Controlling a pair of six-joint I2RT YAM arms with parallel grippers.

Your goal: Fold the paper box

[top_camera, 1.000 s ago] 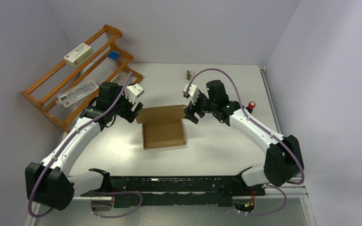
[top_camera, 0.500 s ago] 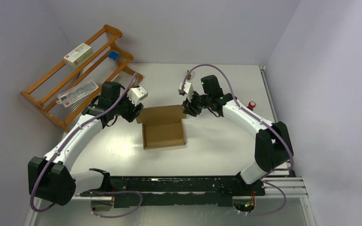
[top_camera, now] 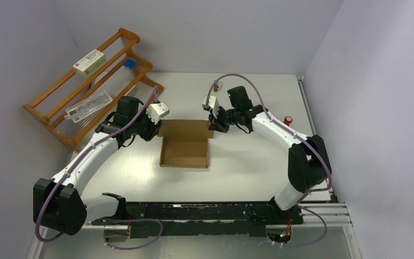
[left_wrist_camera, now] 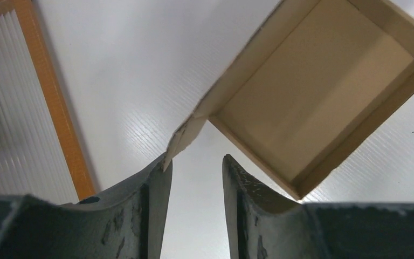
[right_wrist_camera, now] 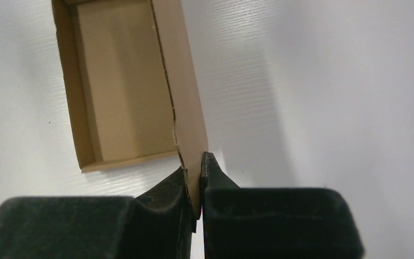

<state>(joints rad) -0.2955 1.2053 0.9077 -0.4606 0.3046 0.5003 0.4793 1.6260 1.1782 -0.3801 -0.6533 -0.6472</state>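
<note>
Two hands at the brown paper box (top_camera: 183, 154): right hand (right_wrist_camera: 195, 164) clamped on it, left hand (left_wrist_camera: 197, 162) apart.

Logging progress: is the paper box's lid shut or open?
Open. The paper box shows its bare inside; the lid flap at its far edge is pinched in the right gripper.

One brown paper box (top_camera: 184, 154), two robot arms (top_camera: 86, 157) (top_camera: 280, 138), one wooden rack (top_camera: 129, 36), one red-printed white carton (top_camera: 89, 61), one flat packet (top_camera: 89, 105), one small blue item (top_camera: 130, 63), one red knob (top_camera: 288, 119).
</note>
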